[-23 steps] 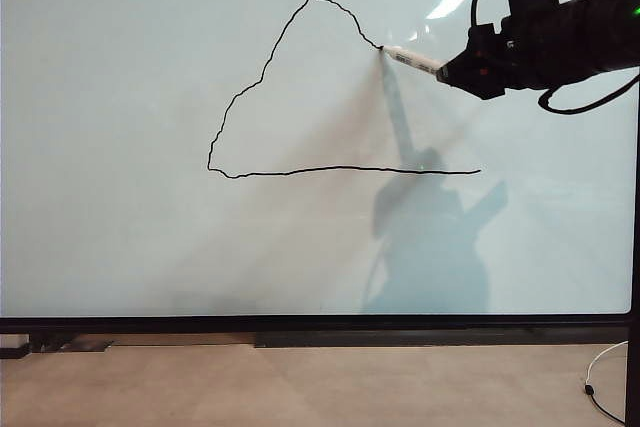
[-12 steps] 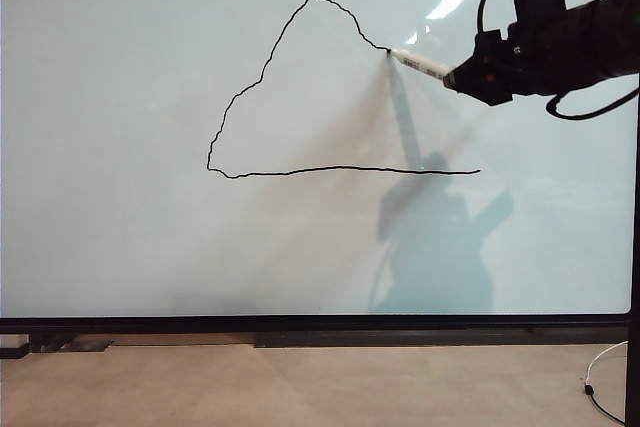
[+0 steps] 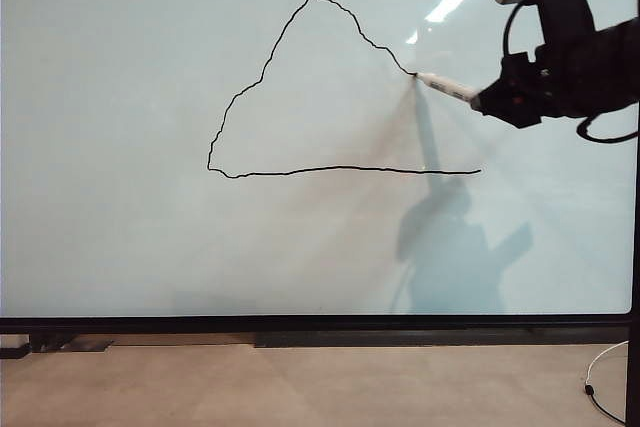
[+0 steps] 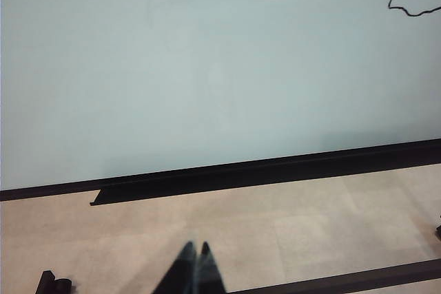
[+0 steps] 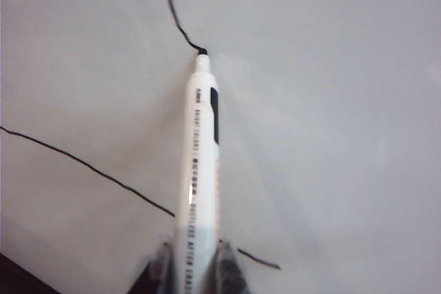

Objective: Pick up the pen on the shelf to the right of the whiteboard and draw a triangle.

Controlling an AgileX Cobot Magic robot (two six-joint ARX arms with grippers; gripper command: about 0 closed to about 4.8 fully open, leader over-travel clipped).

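Exterior view: the right hand (image 3: 484, 101) reaches in from the right edge of the whiteboard (image 3: 120, 247), clamped on the pen (image 3: 447, 87), whose tip touches the board at the loose end of the triangle (image 3: 262, 77)'s right slope. The left side, peak and base are drawn; the right slope stops well above the base line's right end, so the figure is open at that corner. The main risk, as I judge it, is the closing stroke: the line so far wobbles, and if the tip drifts it could miss the base end and leave a gap or an overshoot. The pen is held far back on its barrel and leans at a shallow angle, so pressing harder may make it pivot or slip in the grip, while easing off could lift the tip and break the line.

Left wrist view: the left hand (image 4: 193, 267) shows as two dark fingertips pressed together, holding nothing, low over the floor in front of the board's bottom edge, well apart from the drawing. It poses no hazard there.

Right wrist view: the fingers (image 5: 160, 266) grip the pen (image 5: 198, 170) on both sides, tip on the stroke's end, with the base line crossing behind the barrel. The barrel hides part of the path ahead, which could spoil the aim.
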